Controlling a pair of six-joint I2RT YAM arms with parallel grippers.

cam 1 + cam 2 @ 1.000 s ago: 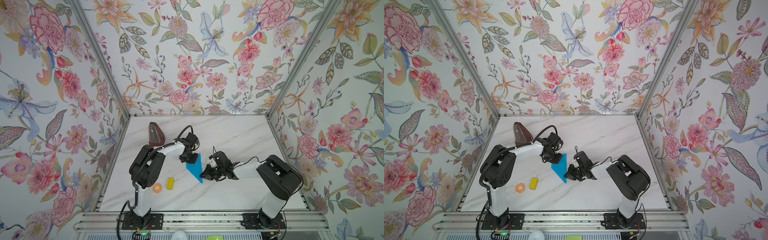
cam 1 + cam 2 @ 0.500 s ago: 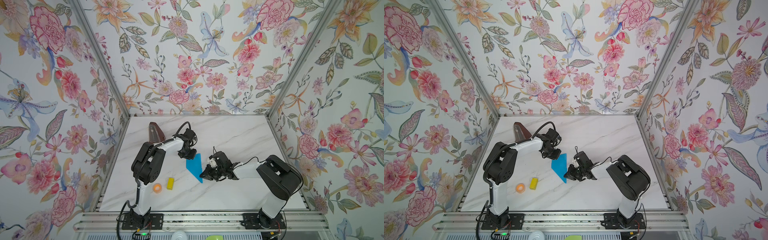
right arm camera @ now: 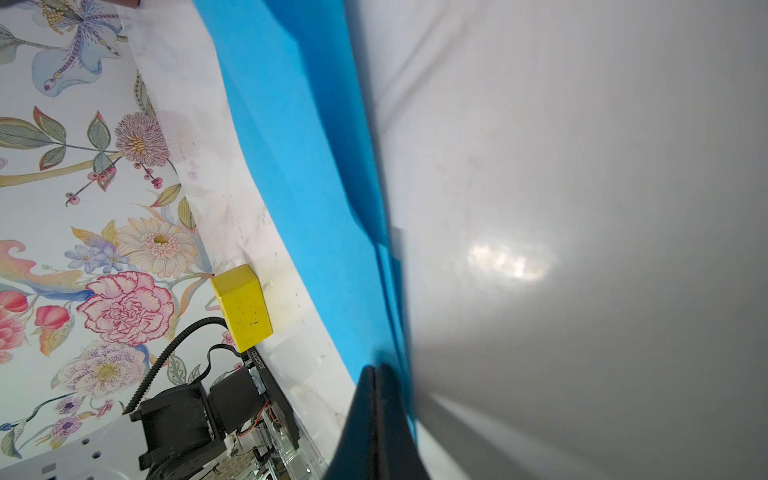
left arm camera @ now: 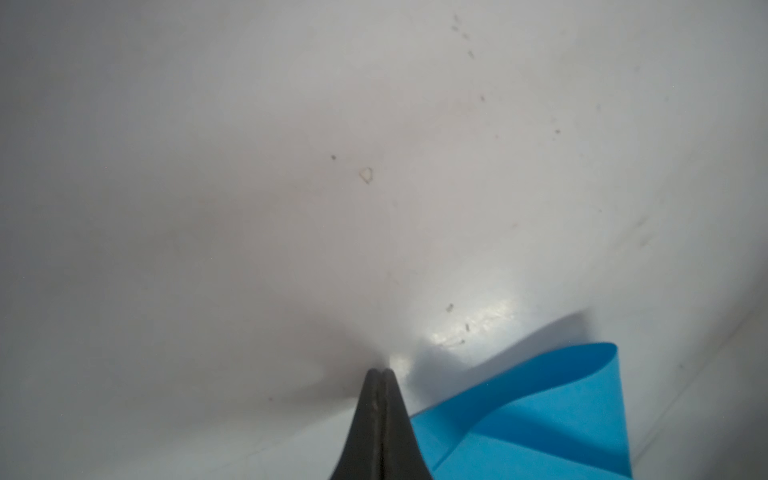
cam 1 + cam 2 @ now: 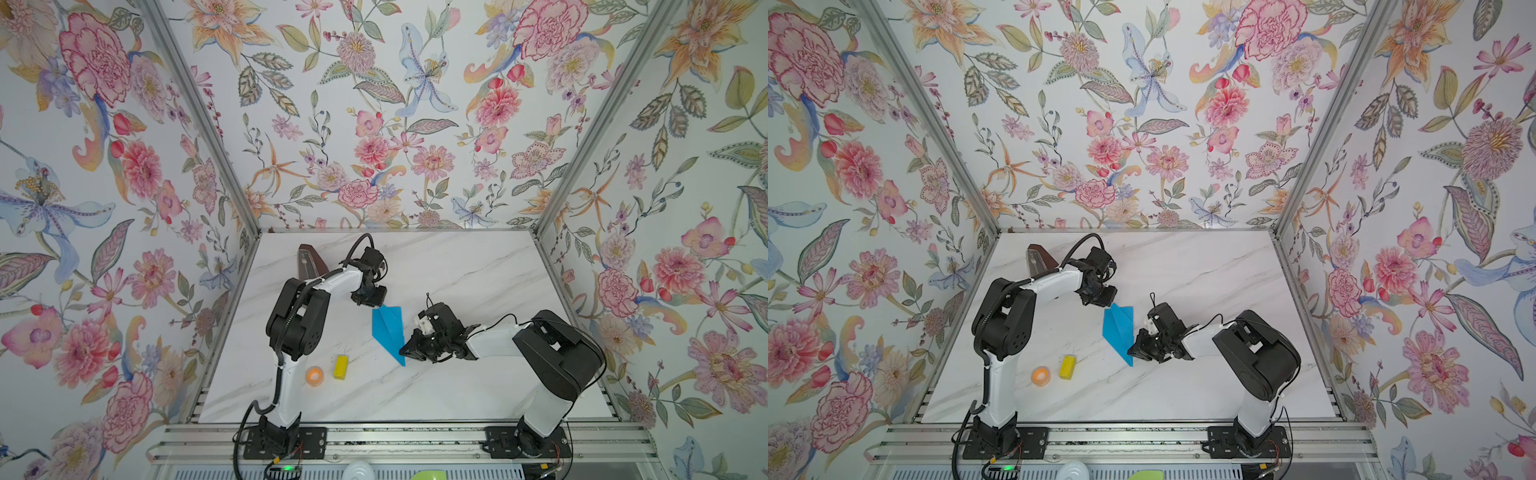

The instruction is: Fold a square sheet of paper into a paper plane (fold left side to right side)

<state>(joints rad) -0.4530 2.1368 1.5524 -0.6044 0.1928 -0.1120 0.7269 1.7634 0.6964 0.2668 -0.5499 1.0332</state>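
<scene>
The square sheet of paper (image 5: pixel 386 328) (image 5: pixel 1117 328) is bright blue and lies mid-table, folded into a narrow paper plane shape with its point toward the front edge. My left gripper (image 5: pixel 374 305) (image 5: pixel 1105 305) is shut and empty, with its tips (image 4: pixel 381 370) on bare table just beside the paper's far end. There one blue flap (image 4: pixel 540 415) curls slightly upward. My right gripper (image 5: pixel 404 352) (image 5: pixel 1131 352) is shut, and its tips (image 3: pixel 376 368) press down on the paper's right edge (image 3: pixel 303 166) close to the point.
A small yellow block (image 5: pixel 340 367) (image 5: pixel 1067 367) (image 3: pixel 243 307) and an orange ring (image 5: pixel 314 375) (image 5: pixel 1040 375) lie front left of the paper. A brown wedge-shaped object (image 5: pixel 309 262) (image 5: pixel 1040 257) stands at the back left. Floral walls close three sides of the table.
My left gripper has slid off the paper's far part toward the back and now rests just beyond its far end. The right gripper and the paper have stayed put.
</scene>
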